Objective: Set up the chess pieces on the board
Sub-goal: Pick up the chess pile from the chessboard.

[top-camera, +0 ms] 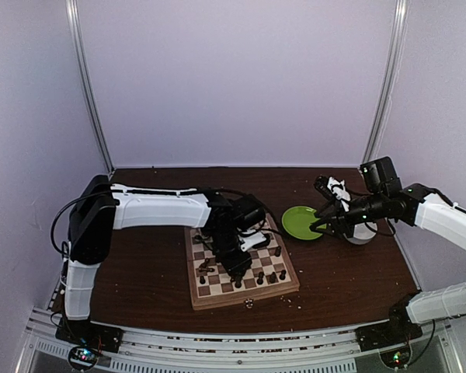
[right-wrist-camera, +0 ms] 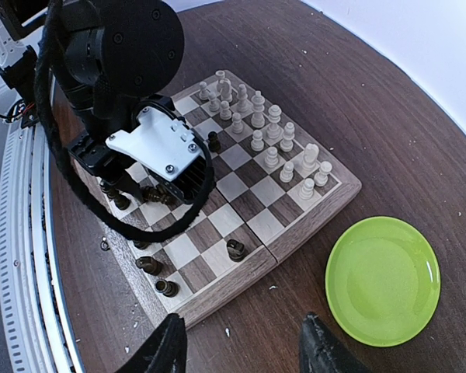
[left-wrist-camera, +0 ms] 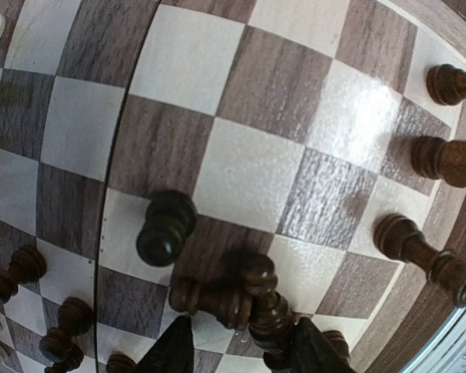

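Claw status: my left claw (left-wrist-camera: 242, 332) is half open, low over the board (left-wrist-camera: 248, 167). It straddles a standing piece (left-wrist-camera: 262, 295) and a toppled piece (left-wrist-camera: 210, 299), both dark and touching each other. Nothing looks clamped.

Risk: if I close here I pinch both, or a finger knocks the standing one over. A third dark piece (left-wrist-camera: 165, 227) sits near and could get clipped.

My right claw (right-wrist-camera: 245, 351) is wide open and empty, hovering over the table (right-wrist-camera: 388, 116) between the board edge and the green plate (right-wrist-camera: 380, 280).

Further out, pale pieces (right-wrist-camera: 273, 140) stand grouped along one side of the board, with the dark ones scattered opposite.

Hidden: my own wrist blocks the overhead view of the grab, and the finger contact is cut off at the frame bottom.
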